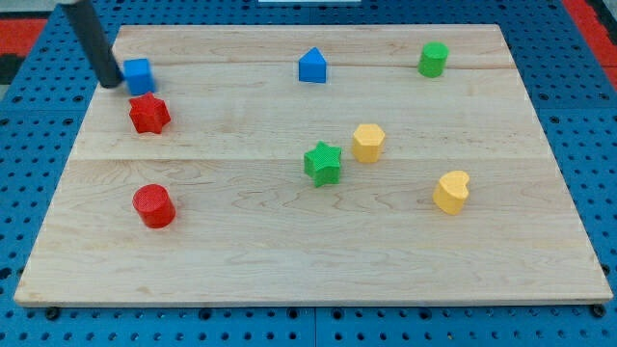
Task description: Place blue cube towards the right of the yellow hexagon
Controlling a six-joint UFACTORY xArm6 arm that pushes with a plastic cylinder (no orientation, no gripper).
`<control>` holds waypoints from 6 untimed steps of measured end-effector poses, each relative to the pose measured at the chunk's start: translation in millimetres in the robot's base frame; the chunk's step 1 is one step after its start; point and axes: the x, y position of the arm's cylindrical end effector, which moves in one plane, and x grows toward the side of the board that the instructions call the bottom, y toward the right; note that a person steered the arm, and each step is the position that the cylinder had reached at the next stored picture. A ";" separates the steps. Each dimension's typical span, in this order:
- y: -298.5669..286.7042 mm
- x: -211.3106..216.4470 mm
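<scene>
My tip touches the blue cube at the bench top-left edge; yellow hexagon sits mid-bench, bare wood on its right. No claw here.

My tip just left of blue cube; yellow hexagon well right.

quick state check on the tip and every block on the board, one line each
my tip: down at the blue cube's left side
blue cube: upright, beside tip, top left
red star: flat, just below cube
red cylinder: upright, alone
blue house-shaped block: upright
green cylinder: upright
green star: flat
yellow hexagon: upright, near green star
yellow heart: flat
</scene>
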 end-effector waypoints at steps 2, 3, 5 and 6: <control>-14.4 11.8; -70.0 -3.6; 28.4 -17.8; 20.8 -34.3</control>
